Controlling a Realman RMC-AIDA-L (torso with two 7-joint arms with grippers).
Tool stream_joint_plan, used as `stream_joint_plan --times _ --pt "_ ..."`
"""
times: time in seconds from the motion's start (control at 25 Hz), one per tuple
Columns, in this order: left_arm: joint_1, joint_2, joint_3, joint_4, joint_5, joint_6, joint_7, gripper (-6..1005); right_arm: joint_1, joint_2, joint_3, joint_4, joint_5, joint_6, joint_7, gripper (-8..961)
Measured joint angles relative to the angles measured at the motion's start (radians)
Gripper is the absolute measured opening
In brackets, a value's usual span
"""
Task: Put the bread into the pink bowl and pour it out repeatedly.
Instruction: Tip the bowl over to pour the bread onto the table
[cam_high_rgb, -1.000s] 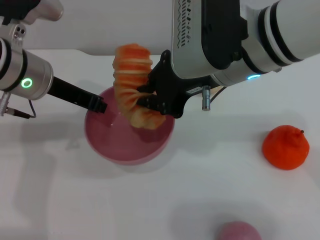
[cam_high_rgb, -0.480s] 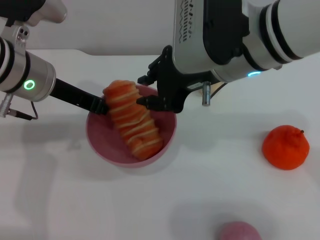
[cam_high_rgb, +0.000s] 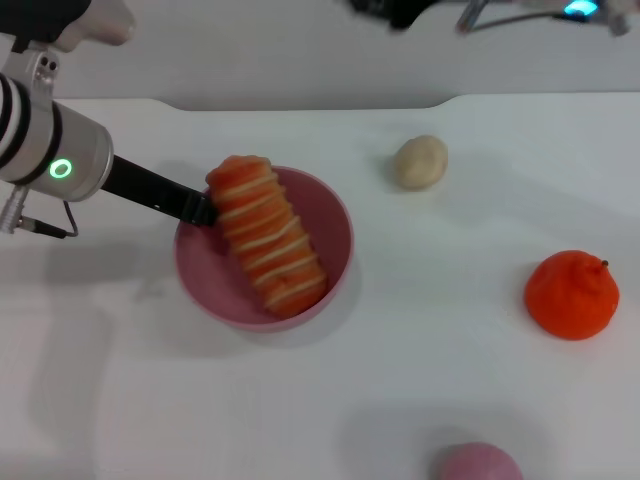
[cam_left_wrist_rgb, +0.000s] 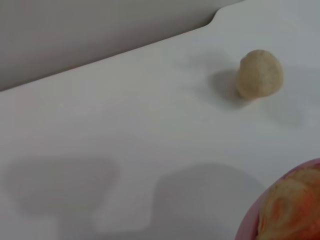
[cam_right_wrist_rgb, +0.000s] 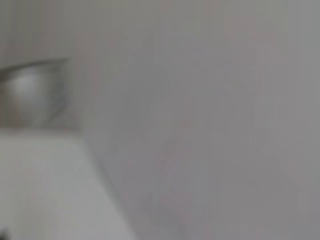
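My left end effector (cam_high_rgb: 200, 210) sat at the upper-left rim of the pink bowl (cam_high_rgb: 335, 225), its dark fingers pinching that rim where the bread's end overhangs it; the bread (cam_high_rgb: 265, 245) lay inside the bowl, striped side up, running diagonally from the upper-left rim down toward the lower right, one end riding above the rim; in the left wrist view only a sliver of the bowl's edge (cam_left_wrist_rgb: 250, 220) and the loaf's end (cam_left_wrist_rgb: 290, 205) showed at the lower right. My right end effector (cam_high_rgb: 400, 10) was barely in view at the top edge of the head view, well apart from the work, and I could not tell how its fingers stood.

I judged the loading half done and the pour the step in hand; to do it well I would keep the rim grip firm, lift the bowl off the counter (cam_high_rgb: 150, 400), and tip it toward the lower right so the loaf slid out lengthwise, rather than jamming crosswise.

Around it: a small beige bun (cam_high_rgb: 420, 162) lay to the upper right of the bowl, near but apart; an orange fruit (cam_high_rgb: 571, 295) sat far right; a pink rounded object (cam_high_rgb: 478, 464) peeked in at the bottom edge; open counter lay below the bowl, so I saw nothing blocking a pour that way.
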Motion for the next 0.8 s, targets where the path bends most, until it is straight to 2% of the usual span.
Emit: stream_joint_plan --times 0.12,0.32,0.52,0.68,0.8 --pt "-0.001 -0.001 0.019 0.000 0.000 0.017 -0.003 45 -0.036 -0.006 0.108 0.044 0.195 0.020 -0.064 361" --pt "0.000 -0.001 0.088 -0.001 -0.001 0.091 -0.003 46 -0.132 -0.009 0.236 0.110 0.473 -0.047 -0.230 365" --pt "-0.006 -0.002 0.208 -0.008 0.001 0.192 -0.002 46 -0.213 -0.002 0.246 0.112 0.518 -0.054 -0.262 370" --pt "-0.012 -0.001 0.336 -0.009 0.014 0.293 0.004 45 -0.230 0.000 0.246 0.145 0.519 -0.050 -0.269 374" --pt "-0.012 -0.001 0.401 -0.009 0.047 0.352 0.004 45 -0.239 0.000 0.242 0.153 0.521 -0.044 -0.278 377"
